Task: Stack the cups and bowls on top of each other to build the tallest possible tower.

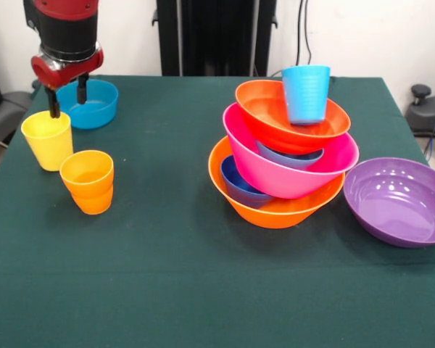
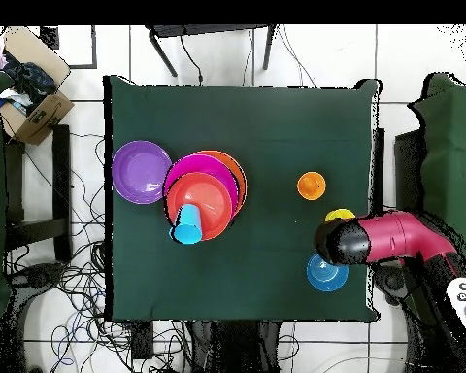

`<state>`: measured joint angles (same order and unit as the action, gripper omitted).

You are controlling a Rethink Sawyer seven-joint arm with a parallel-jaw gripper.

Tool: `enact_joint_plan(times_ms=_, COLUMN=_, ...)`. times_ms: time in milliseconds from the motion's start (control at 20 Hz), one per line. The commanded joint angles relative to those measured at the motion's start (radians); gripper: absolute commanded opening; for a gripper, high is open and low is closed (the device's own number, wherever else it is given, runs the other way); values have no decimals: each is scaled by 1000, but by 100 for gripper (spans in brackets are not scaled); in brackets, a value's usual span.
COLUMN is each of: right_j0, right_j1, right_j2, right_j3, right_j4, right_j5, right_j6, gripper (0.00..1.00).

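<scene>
My gripper [image 1: 67, 101] hangs open at the table's left end, its fingers just above the far rim of the yellow cup [image 1: 48, 139] and in front of the shallow light blue bowl [image 1: 90, 104]. The orange cup [image 1: 88, 181] stands close beside the yellow one. The tower [image 1: 283, 156] leans: large orange bowl [image 1: 275, 210] as base, a dark blue bowl [image 1: 239, 185] inside it, then the pink bowl [image 1: 304, 174], a bluish bowl [image 1: 290, 155], the red-orange bowl [image 1: 275, 119], and the light blue cup [image 1: 305, 93] on top. In the overhead view the arm [image 2: 373, 238] hides the gripper and part of the yellow cup [image 2: 340, 214].
The wide purple bowl [image 1: 400, 199] [image 2: 141, 172] sits alone on the green tablecloth [image 1: 174, 275], right beside the tower. In the overhead view a cardboard box [image 2: 33, 107] stands on the floor off the table's corner, and cables lie around the table.
</scene>
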<state>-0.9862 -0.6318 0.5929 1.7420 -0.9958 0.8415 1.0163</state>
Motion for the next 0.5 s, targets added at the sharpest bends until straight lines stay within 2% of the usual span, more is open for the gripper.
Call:
enact_joint_plan(times_ms=50, right_j0=38, right_j1=59, right_j2=-76, right_j3=-9, right_j4=-120, right_j5=-100, right_j6=16, gripper=100)
enact_joint_plan(times_ms=500, right_j0=46, right_j1=86, right_j2=-113, right_j3=-28, right_j4=-134, right_j5=-143, right_j6=18, gripper=100)
